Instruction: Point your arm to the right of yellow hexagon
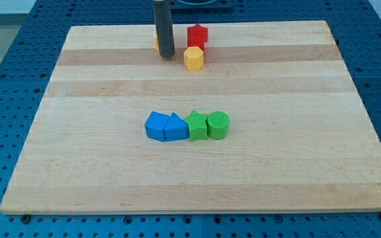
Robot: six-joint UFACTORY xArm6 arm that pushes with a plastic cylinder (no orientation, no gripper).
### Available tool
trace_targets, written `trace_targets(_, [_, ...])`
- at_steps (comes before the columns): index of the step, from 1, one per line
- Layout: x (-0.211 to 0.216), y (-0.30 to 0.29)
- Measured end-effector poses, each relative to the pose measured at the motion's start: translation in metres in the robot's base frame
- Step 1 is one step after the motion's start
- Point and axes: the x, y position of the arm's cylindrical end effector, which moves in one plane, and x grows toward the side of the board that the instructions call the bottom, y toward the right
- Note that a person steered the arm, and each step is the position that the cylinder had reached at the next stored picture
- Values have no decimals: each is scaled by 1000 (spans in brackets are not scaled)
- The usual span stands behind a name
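Observation:
The yellow hexagon (193, 58) sits near the view's top, centre, on the wooden board (111, 178). A red block (197, 35) stands just above it, touching or nearly so. My tip (167, 55) is at the end of the dark rod, just left of the yellow hexagon, with a small gap between them. A sliver of another yellow-orange block (155, 39) shows behind the rod on its left, mostly hidden.
In the board's middle, a row of blocks lies side by side: two blue blocks (155, 125) (175, 127), a green block (196, 125) and a green cylinder (218, 125). A blue perforated table surrounds the board.

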Motion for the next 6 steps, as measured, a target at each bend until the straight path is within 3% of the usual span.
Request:
trace_targets(1, [52,3])
trace_targets(2, [71,44])
trace_targets(3, [67,97])
trace_targets(6, [24,114])
